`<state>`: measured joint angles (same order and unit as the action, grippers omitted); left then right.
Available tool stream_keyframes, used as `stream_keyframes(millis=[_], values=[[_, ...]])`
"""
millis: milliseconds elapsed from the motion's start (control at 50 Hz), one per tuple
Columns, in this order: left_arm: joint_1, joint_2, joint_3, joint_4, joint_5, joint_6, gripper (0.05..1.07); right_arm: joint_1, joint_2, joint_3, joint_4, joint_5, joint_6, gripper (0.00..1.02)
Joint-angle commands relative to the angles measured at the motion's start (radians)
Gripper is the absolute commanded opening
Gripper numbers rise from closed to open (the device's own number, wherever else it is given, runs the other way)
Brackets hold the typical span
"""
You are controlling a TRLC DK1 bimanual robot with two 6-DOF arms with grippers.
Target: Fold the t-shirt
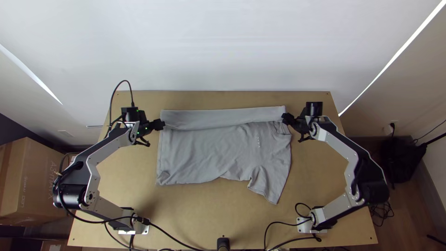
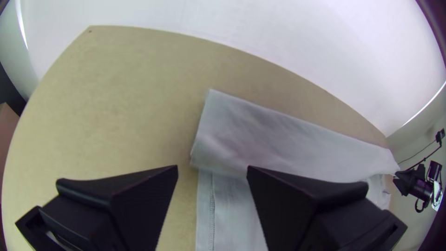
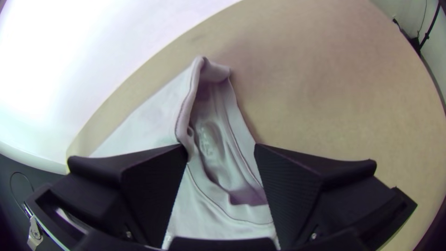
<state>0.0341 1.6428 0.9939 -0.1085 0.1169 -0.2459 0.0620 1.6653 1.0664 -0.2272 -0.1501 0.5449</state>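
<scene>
The grey t-shirt (image 1: 209,148) lies on the table with a long band along its far side folded over, and one sleeve points toward the near edge. At the band's left end is my left gripper (image 1: 162,124); in the left wrist view the left gripper (image 2: 213,169) stands open above the shirt (image 2: 278,135), over its side edge. By the collar end at the right is my right gripper (image 1: 285,119). The right wrist view has the right gripper (image 3: 222,148) open, with the shirt's collar (image 3: 232,209) and a raised fold between and beyond its fingers.
Bare wood of the table (image 1: 195,218) lies nearer than the shirt and along both sides. Black cables (image 1: 176,239) run along the near edge, beside a small black object (image 1: 223,243). A pale wall rises behind the far edge.
</scene>
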Motion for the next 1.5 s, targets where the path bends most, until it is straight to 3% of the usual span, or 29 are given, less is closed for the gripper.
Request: stream_keyframes(millis=[0, 240, 360, 440, 640, 720, 920, 980, 1140, 1420, 1480], values=[[0.021, -0.083, -0.043, 0.009, -0.008, 0.016, 0.97, -0.03, -0.127, -0.049, -0.027, -0.016, -0.005, 0.83], [0.059, -0.248, -0.098, -0.069, 0.0, 0.03, 0.98, -0.103, -0.365, -0.114, -0.201, -0.051, -0.048, 0.83], [0.076, -0.351, -0.104, -0.132, 0.017, 0.033, 0.98, -0.16, -0.435, -0.129, -0.342, -0.097, -0.085, 0.88], [0.081, -0.42, -0.107, -0.171, 0.023, 0.04, 0.98, -0.188, -0.472, -0.154, -0.443, -0.141, -0.118, 0.98], [0.084, -0.558, -0.104, -0.27, 0.05, 0.039, 0.98, -0.197, -0.475, -0.229, -0.65, -0.23, -0.218, 0.98], [0.082, -0.597, -0.109, -0.307, 0.061, 0.039, 0.98, -0.191, -0.446, -0.258, -0.71, -0.236, -0.237, 0.92], [0.082, -0.673, -0.138, -0.342, 0.067, 0.039, 0.98, -0.174, -0.401, -0.324, -0.713, -0.236, -0.27, 0.92], [0.082, -0.692, -0.146, -0.35, 0.067, 0.037, 0.98, -0.149, -0.383, -0.339, -0.713, -0.236, -0.278, 0.85], [0.078, -0.722, -0.156, -0.372, 0.067, 0.03, 0.98, -0.103, -0.338, -0.372, -0.673, -0.241, -0.273, 0.84], [0.075, -0.759, -0.173, -0.39, 0.067, 0.025, 0.98, -0.021, -0.291, -0.427, -0.543, -0.241, -0.246, 0.5], [0.073, -0.759, -0.175, -0.401, 0.066, 0.03, 0.98, -0.002, -0.291, -0.445, -0.497, -0.24, -0.229, 0.29]])
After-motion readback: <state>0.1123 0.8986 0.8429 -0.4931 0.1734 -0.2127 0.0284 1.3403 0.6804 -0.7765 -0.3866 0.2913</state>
